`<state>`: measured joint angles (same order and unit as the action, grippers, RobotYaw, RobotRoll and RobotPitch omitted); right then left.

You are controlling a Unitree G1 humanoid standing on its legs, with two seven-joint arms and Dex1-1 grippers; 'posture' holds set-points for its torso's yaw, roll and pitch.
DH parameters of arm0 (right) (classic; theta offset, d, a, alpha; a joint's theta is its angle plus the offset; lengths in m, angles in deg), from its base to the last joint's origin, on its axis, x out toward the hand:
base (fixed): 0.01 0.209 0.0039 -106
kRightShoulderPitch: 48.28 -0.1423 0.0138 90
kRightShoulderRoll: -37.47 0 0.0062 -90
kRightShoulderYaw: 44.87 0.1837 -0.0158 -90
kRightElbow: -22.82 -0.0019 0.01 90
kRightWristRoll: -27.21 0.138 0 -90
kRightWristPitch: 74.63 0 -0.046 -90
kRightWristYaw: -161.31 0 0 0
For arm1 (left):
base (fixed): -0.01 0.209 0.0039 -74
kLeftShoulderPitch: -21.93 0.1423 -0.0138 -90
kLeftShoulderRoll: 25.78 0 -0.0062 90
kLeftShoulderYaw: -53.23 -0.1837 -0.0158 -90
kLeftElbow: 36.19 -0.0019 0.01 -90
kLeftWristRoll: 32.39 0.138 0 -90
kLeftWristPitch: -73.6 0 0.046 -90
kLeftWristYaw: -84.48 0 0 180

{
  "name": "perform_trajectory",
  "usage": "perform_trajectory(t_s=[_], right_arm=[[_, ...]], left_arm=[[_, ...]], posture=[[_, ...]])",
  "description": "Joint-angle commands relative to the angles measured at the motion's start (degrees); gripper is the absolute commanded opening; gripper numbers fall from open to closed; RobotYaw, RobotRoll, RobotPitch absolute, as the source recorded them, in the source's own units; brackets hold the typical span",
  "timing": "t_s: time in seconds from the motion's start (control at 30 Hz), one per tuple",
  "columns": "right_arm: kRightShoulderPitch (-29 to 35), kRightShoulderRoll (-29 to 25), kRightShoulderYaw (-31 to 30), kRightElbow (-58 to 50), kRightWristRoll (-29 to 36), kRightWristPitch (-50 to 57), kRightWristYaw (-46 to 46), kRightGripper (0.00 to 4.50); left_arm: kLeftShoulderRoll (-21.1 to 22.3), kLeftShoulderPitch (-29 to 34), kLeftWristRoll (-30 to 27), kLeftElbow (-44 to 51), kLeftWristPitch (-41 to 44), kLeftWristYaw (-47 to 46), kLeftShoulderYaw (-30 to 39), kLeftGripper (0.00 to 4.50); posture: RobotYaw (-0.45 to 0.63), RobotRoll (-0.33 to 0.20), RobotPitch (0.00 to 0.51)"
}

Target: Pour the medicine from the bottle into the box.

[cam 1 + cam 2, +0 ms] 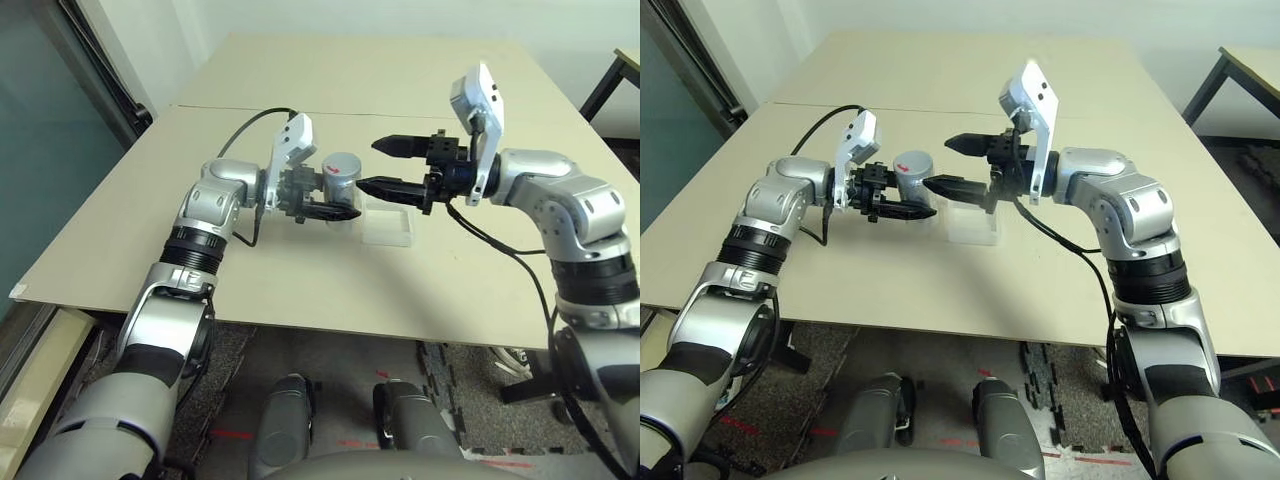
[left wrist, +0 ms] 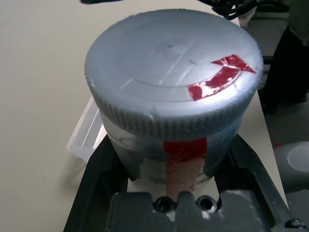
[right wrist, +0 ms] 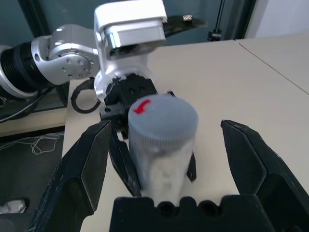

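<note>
Table beneath; bottle [image 1: 342, 172] upright, cap up.

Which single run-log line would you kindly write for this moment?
left tool: closed on capped bottle | right tool: open, empty | bottle: cap on | clear box: on table | pouring: not begun

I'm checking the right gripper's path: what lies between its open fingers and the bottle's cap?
In the right wrist view, nothing stands between the right gripper and the cap.
</note>
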<state>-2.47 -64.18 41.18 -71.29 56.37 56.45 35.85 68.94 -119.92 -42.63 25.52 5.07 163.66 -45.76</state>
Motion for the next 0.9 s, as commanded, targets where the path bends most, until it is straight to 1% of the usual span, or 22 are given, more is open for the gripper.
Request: perform_trajectory(t_s=[0.03,0.23,0.53,0.63,0.67,0.7,0.77,0.9], right_arm=[[-1.2,0.7,-1.6,1.3,-0.9,-0.7,0.1,4.50],[-1.9,0.9,-2.5,3.1,-1.8,-1.5,0.6,4.50],[-3.0,1.9,-2.9,5.0,-2.6,-1.8,0.9,4.50],[-3.0,2.0,-2.8,4.9,-2.3,-1.2,1.1,3.89],[-2.9,2.0,-2.8,4.9,-2.2,-1.0,1.2,3.57],[-2.9,2.0,-2.9,5.0,-2.2,-0.9,1.4,3.15],[-2.7,1.8,-2.8,5.2,-2.0,-0.6,2.0,2.55],[-2.8,0.9,-2.6,5.7,-1.6,-0.2,3.9,2.55]], left_arm=[[-0.5,-1.7,0.0,-1.6,-1.1,0.3,-1.2,2.57],[-0.8,-2.6,0.1,-3.3,-2.2,0.1,-1.8,2.57],[-1.0,-2.6,0.3,-3.0,-2.5,0.3,-2.7,2.57],[-1.1,-2.5,0.2,-2.9,-2.6,0.2,-2.9,2.57],[-1.1,-2.5,0.1,-2.9,-2.6,0.1,-2.9,2.57],[-1.2,-2.6,0.1,-2.9,-2.6,0.2,-3.0,2.57],[-1.3,-2.7,0.1,-2.7,-2.7,0.3,-3.1,2.57],[-1.1,-2.9,-0.3,-1.8,-2.3,0.6,-3.2,2.57]], posture=[[0.01,0.000,0.057],[0.02,0.000,0.057],[0.02,0.000,0.064],[0.02,0.000,0.068],[0.02,0.000,0.069],[0.02,0.000,0.069],[0.03,0.000,0.071],[0.03,0.000,0.075]])
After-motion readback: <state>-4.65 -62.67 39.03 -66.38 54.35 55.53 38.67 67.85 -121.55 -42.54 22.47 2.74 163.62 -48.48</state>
